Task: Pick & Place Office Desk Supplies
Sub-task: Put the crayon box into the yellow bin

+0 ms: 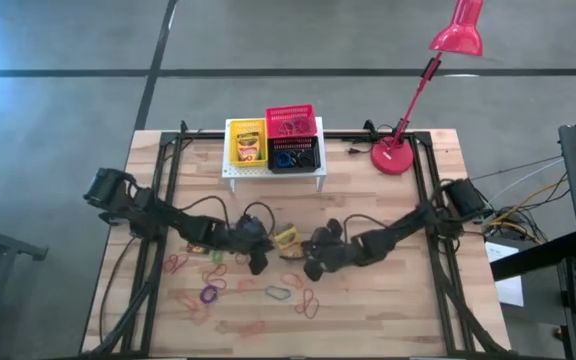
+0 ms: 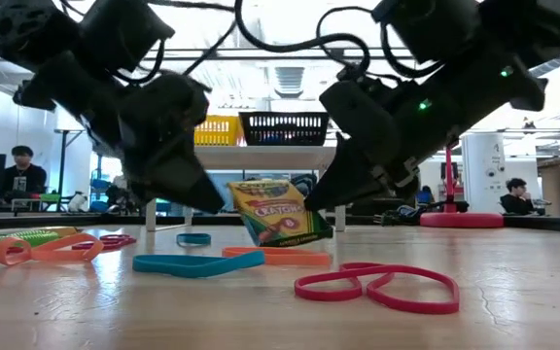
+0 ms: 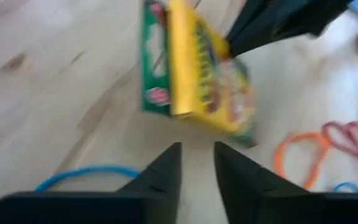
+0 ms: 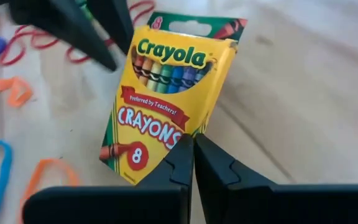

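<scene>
A yellow-and-green crayon box (image 1: 286, 237) stands tilted on the table (image 1: 398, 300) between both grippers, its lower edge on the wood (image 2: 270, 211). My right gripper (image 4: 193, 146) is shut with its tips at the box (image 4: 166, 106), on its right side (image 1: 313, 268). My left gripper (image 3: 197, 158) is open a little and stands just left of the box (image 1: 259, 262), apart from it. Coloured elastic loops (image 1: 208, 292) lie scattered near the front. A second crayon box (image 1: 248, 147) lies in the yellow basket (image 1: 232, 128). My right gripper has its shut fingertips against the crayon box's lower corner (image 4: 185, 135), coming in low and slanting from the table's right. The box leans upright with its bottom edge on the table. I cannot tell whether the tips pinch the corner or only touch it.
The yellow, red (image 1: 291, 110) and black (image 1: 308, 160) baskets sit on a white stand (image 1: 273, 178) at the far edge. The red desk lamp (image 1: 393, 155) stands to their right. Blue, orange and red loops (image 2: 197, 262) lie in front of the box. People sit in the room beyond.
</scene>
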You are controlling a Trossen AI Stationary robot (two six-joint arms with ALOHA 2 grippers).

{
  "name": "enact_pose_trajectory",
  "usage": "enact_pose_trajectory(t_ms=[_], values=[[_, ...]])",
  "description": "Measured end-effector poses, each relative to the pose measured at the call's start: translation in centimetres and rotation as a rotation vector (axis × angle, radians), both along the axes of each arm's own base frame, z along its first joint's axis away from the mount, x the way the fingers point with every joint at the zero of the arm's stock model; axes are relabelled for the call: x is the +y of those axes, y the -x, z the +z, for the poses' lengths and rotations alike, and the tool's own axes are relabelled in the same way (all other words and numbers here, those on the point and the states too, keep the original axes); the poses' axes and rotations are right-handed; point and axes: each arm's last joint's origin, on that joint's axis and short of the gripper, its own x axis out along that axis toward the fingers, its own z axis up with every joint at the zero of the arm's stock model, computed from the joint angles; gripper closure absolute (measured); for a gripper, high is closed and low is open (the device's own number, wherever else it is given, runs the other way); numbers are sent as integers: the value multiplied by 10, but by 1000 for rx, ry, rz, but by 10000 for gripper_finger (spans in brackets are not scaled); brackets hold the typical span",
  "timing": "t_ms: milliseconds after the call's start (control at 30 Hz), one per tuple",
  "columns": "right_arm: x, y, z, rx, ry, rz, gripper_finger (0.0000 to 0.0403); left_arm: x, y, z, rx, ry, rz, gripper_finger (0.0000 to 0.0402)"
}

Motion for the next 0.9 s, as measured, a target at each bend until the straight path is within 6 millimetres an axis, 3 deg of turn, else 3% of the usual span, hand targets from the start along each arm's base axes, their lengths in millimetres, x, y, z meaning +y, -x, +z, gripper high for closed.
enact_pose_trajectory(t_ms=[267,467,667,900], values=[[18,10,3,-31,197,-76,395,-2,-3,4,-57,3,-61,178],[24,12,4,-30,234,-70,396,0,-4,1,-62,-4,16,126],[19,12,8,4,191,-17,395,0,-6,0,-75,-2,22,124],[-18,14,32,98,-57,43,371,4,-16,-9,-68,8,35,170]])
